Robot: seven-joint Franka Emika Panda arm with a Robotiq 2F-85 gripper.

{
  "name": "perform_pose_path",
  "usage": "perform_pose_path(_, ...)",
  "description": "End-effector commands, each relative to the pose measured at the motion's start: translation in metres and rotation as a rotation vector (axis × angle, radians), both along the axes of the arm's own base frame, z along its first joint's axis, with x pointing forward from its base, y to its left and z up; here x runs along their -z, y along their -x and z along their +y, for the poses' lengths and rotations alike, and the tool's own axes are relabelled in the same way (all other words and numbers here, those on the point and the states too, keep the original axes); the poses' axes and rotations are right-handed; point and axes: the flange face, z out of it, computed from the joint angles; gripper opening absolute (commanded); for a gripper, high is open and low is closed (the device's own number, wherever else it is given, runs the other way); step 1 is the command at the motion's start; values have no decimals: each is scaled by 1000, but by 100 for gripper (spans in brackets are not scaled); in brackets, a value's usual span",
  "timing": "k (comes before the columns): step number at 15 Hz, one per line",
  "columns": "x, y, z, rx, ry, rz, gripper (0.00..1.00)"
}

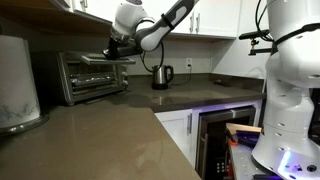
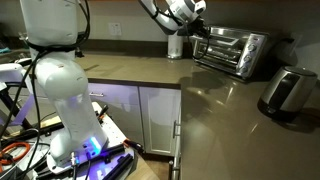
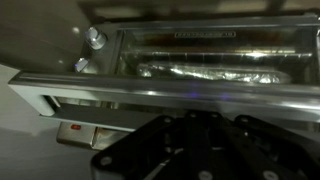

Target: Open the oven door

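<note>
Our gripper (image 1: 118,47) hangs at the top front edge of the oven (image 1: 92,78), which stands at the far side of the counter (image 1: 110,135). Its jaws are closed, though the wrist view shows them only as a dark mass. Just ahead lies the handle (image 3: 150,97) of the oven door (image 3: 205,55), running left to right across our approach. The door faces the near side, with its long axis level. We judge the pull should go outward and down.

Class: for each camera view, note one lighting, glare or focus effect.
Wrist view: dim, gripper a dark out-of-focus mass, bright streak across the oven door. Both exterior views: soft glare on the countertop; in an exterior view, purple glow at the robot base.
</note>
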Motion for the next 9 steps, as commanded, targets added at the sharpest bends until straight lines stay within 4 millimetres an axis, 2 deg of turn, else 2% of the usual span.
perform_pose_path(1,-15,6,7,30,33,122,0)
perform_pose_path(6,-45,16,14,96,88,221,0)
perform_pose_path(9,-51,19,19,105,98,233,0)
